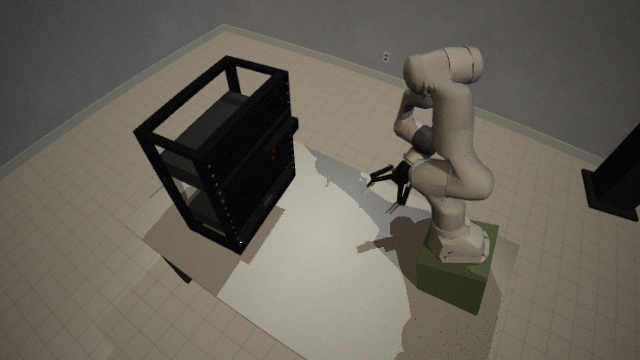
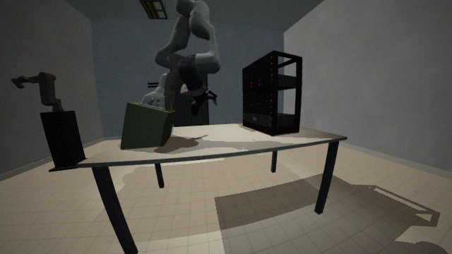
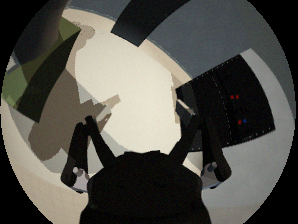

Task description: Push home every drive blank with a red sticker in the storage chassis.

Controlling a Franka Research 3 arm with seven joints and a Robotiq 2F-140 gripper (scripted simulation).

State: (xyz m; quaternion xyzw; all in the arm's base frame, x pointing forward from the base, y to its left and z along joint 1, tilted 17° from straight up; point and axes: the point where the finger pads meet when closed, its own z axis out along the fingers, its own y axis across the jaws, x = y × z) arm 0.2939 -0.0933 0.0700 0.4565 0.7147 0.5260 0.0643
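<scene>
Presently my black gripper (image 1: 389, 191), fingers apart and empty, hangs well apart from the black open-frame rack (image 1: 214, 166); pushing its blue-stickered blank (image 3: 245, 121), or shoving the rack, would fail.

A wide stretch of table (image 1: 310, 280) lies between the gripper (image 1: 387, 192) and the front of the rack (image 1: 212, 160), with nothing standing in it. The gripper hangs above the table near the green pedestal (image 1: 457, 287), fingers spread wide and holding nothing, well apart from the rack. The rack stands toward the table's far corner in the exterior view, its front (image 2: 256, 95) facing the arm. Its corner posts and top frame leave the sides open. The pedestal blocks the table edge behind the gripper.
</scene>
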